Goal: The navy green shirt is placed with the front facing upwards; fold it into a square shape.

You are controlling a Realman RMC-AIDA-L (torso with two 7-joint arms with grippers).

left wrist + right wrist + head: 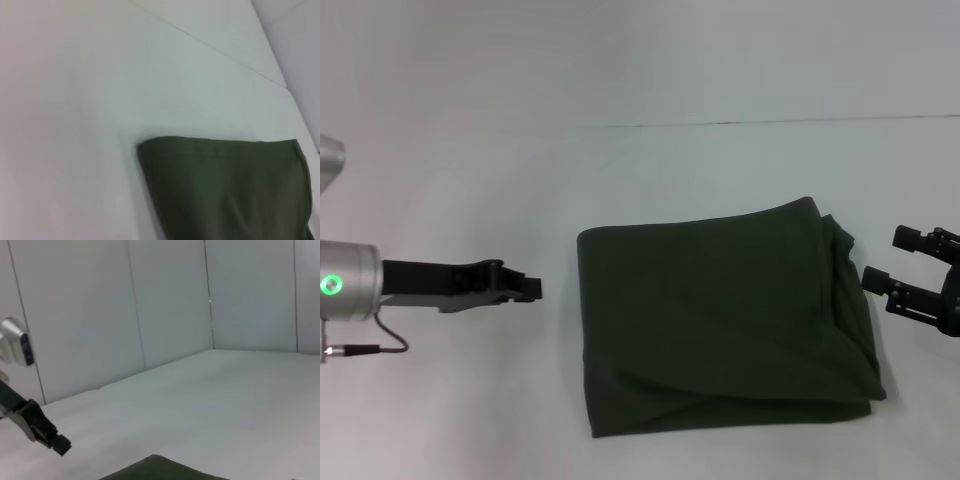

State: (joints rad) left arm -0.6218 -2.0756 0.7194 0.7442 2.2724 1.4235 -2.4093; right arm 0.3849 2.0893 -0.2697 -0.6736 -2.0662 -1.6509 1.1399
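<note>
The navy green shirt (720, 320) lies folded into a rough square on the white table (460, 180), plain green side up with no print showing. Its right edge is bunched in loose layers. My left gripper (530, 289) hovers left of the shirt, a short gap from its left edge, shut and holding nothing. My right gripper (892, 262) stands just off the shirt's right edge, open and empty. The left wrist view shows two corners of the shirt (225, 190). In the right wrist view a sliver of shirt (155, 470) shows, with the left gripper (60, 444) beyond it.
A thin seam (770, 123) runs across the table behind the shirt. Pale wall panels (165, 305) stand beyond the table. A cable (380, 345) loops under the left arm.
</note>
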